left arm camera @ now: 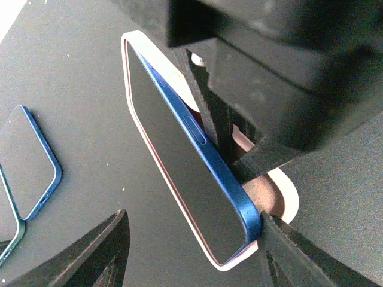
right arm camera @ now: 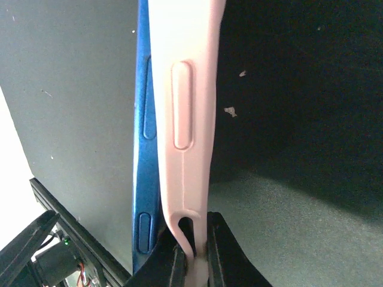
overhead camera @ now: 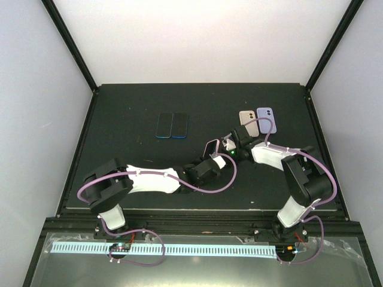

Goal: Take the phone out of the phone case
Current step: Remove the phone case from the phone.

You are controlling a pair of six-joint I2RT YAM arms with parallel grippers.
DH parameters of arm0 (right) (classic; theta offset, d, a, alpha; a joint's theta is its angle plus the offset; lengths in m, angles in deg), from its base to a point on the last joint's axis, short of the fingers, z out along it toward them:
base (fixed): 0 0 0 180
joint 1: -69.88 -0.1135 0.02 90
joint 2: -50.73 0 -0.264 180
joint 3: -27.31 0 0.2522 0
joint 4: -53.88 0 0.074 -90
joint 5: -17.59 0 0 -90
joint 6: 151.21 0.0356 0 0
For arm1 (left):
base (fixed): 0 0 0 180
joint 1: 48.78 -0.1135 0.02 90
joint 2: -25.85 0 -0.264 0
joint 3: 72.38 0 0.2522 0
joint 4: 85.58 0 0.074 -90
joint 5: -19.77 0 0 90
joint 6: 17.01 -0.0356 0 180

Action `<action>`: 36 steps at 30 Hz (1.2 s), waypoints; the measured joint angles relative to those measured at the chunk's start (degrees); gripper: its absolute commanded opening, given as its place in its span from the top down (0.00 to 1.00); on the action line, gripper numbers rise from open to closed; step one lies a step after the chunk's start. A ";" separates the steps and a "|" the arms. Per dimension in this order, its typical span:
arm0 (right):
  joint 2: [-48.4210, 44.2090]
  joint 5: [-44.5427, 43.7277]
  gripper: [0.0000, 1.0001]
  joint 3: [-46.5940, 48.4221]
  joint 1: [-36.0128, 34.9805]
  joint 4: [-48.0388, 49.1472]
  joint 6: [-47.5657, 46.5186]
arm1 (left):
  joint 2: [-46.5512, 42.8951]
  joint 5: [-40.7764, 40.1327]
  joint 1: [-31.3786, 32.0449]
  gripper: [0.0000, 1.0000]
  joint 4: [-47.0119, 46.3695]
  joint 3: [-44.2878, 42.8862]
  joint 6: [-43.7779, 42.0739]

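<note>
here the blue slab phone is held on edge over the middle of the black table, one long side lifted out of its pale pink soft case. its long axis runs straight out from the right gripper, which is pinched tight on the case's rim. the left gripper has its fingers apart astride the phone's near end, one touching its corner.
</note>
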 measured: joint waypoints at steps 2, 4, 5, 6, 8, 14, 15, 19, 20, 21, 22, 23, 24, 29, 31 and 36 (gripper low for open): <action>0.00 0.42 0.99 -0.09 0.00 0.26 0.02 | 0.02 -0.52 0.13 0.43 -0.15 0.00 -0.26; -0.02 0.76 0.99 -0.24 0.00 0.68 0.20 | 0.28 -1.46 0.20 0.47 -0.31 -0.07 -0.57; -0.02 0.74 0.99 -0.37 0.00 0.96 0.22 | 0.70 -2.08 0.24 0.49 -0.28 -0.35 -0.79; -0.02 0.74 0.99 -0.46 0.00 1.14 0.24 | 1.27 -2.58 0.35 0.53 -0.35 -0.74 -1.01; -0.13 0.74 0.99 -0.72 0.13 1.77 0.31 | 2.56 -3.91 0.61 0.59 -0.90 -1.29 -1.53; -1.79 0.74 0.99 -1.33 0.28 3.85 0.98 | 3.43 -6.91 1.33 0.83 -3.45 -1.44 -2.78; -2.12 0.76 0.99 -1.36 0.33 4.02 1.07 | 3.28 -7.17 1.42 0.87 -3.93 -1.31 -2.97; -2.99 1.75 0.99 -1.36 0.37 5.07 1.42 | 1.27 -8.52 1.55 0.98 -6.34 0.61 -3.10; -3.06 2.19 0.99 -1.36 0.37 5.09 1.57 | 0.66 -8.59 1.46 0.98 -6.67 1.03 -2.97; -3.19 2.62 0.99 -1.33 0.37 5.35 1.68 | 0.00 -8.63 1.46 0.98 -6.82 1.55 -2.82; -3.37 2.86 0.99 -1.33 0.26 5.55 1.70 | -0.68 -8.72 1.51 0.98 -7.06 2.05 -2.75; -3.67 3.08 0.99 -1.33 0.11 5.64 1.70 | -1.44 -8.72 1.51 0.98 -7.21 2.62 -2.60; -3.96 3.19 0.99 -1.33 -0.02 5.70 1.68 | -2.47 -8.74 1.53 0.98 -7.45 3.23 -2.43; -6.73 2.89 0.99 -1.29 -0.70 5.44 0.76 | -6.45 -8.70 1.53 0.98 -7.76 4.90 -0.52; -8.17 2.16 0.99 -1.11 -1.05 4.85 -0.42 | -8.11 -8.61 1.53 0.99 -7.69 5.29 0.85; -11.65 0.79 0.99 -0.55 -1.97 3.54 -3.45 | -12.94 -8.00 1.49 0.98 -7.10 6.47 4.50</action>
